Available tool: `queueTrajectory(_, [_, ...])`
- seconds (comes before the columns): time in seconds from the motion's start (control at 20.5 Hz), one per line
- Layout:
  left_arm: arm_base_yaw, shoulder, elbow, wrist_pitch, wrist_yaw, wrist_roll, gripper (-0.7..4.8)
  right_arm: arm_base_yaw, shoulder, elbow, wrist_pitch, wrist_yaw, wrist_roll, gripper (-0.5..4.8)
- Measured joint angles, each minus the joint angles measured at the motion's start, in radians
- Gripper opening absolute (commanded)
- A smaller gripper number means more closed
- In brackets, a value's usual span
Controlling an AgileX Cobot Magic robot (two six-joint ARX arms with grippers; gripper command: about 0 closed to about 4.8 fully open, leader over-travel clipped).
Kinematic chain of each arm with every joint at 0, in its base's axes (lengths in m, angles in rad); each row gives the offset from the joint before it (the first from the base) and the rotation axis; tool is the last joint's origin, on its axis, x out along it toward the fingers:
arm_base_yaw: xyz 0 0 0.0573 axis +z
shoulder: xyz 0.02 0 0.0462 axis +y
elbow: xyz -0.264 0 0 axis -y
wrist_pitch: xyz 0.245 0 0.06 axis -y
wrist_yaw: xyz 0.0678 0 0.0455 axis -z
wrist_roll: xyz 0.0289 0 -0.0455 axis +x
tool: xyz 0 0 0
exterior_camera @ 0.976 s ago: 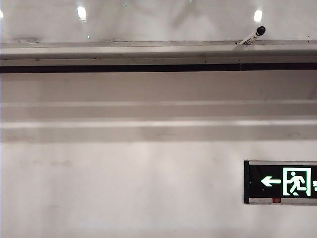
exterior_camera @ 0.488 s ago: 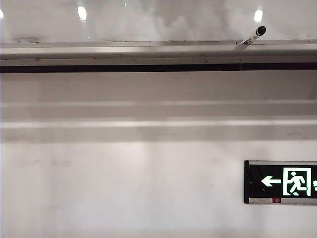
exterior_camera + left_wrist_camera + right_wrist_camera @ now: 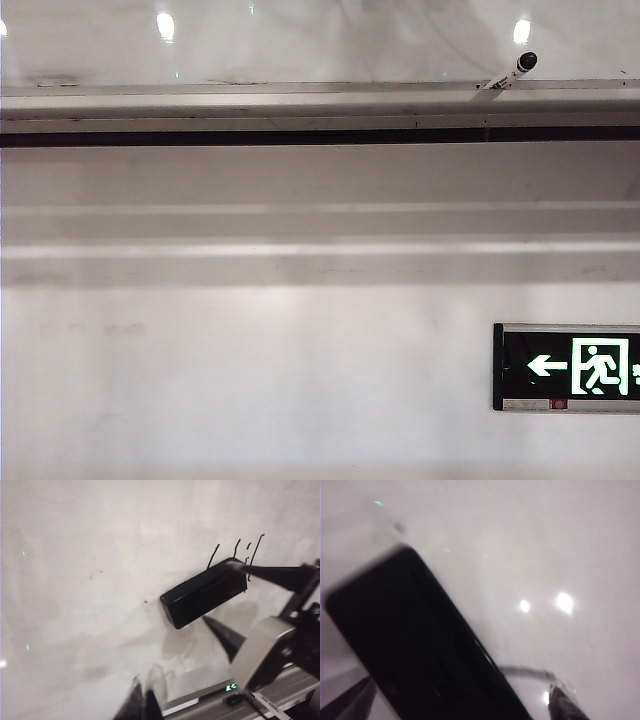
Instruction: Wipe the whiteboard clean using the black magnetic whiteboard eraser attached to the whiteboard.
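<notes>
One eraser [image 3: 205,592], two claws: right [image 3: 239,597] straddling, left [image 3: 145,700] (shut) apart.

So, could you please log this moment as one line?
right gripper: open, straddling black eraser on whiteboard | left gripper: shut, idle | marks: unwiped

The black eraser [image 3: 205,592] sits on the whiteboard [image 3: 90,570] just beside black strokes [image 3: 255,555], the right hand [image 3: 225,597] open around it, seemingly touching.

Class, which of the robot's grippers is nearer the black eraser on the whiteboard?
Right. The right gripper straddles the black eraser, jaws open; the left gripper hangs shut, apart from it.
</notes>
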Motion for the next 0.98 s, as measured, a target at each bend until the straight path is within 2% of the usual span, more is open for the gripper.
queueTrajectory(0.15, [0.0, 0.0, 0.0, 0.0, 0.0, 0.0, -0.08, -0.002, 0.043, 0.05, -0.044, -0.013, -0.014, 4.5])
queueTrajectory(0.29, [0.0, 0.0, 0.0, 0.0, 0.0, 0.0, -0.08, -0.002, 0.082, 0.111, -0.064, -0.011, -0.02, 3.06])
queueTrajectory(0.34, [0.0, 0.0, 0.0, 0.0, 0.0, 0.0, -0.08, -0.002, 0.088, 0.121, -0.061, -0.007, -0.023, 2.32])
queueTrajectory(0.44, [0.0, 0.0, 0.0, 0.0, 0.0, 0.0, -0.08, 0.003, 0.093, 0.13, -0.058, 0.038, -0.022, 1.32])
queueTrajectory(0.54, [0.0, -0.001, 0.0, 0.002, 0.0, 0.0, -0.08, 0.008, 0.093, 0.129, -0.053, 0.073, -0.001, 1.26])
queueTrajectory(0.73, [0.0, -0.001, 0.0, 0.003, 0.0, 0.0, -0.08, 0.018, 0.094, 0.126, -0.015, 0.168, 0.149, 1.02])
queueTrajectory(0.78, [0.0, -0.001, 0.0, 0.005, 0.0, 0.0, -0.08, 0.016, 0.093, 0.125, -0.009, 0.183, 0.2, 1.01])
queueTrajectory(0.93, [0.0, -0.001, 0.0, 0.008, 0.0, 0.0, -0.08, -0.01, 0.067, 0.124, -0.008, 0.202, 0.383, 0.46])
queueTrajectory(0.98, [0.0, -0.001, 0.0, 0.008, 0.0, 0.0, -0.08, -0.028, 0.051, 0.124, -0.008, 0.214, 0.463, 0.47])
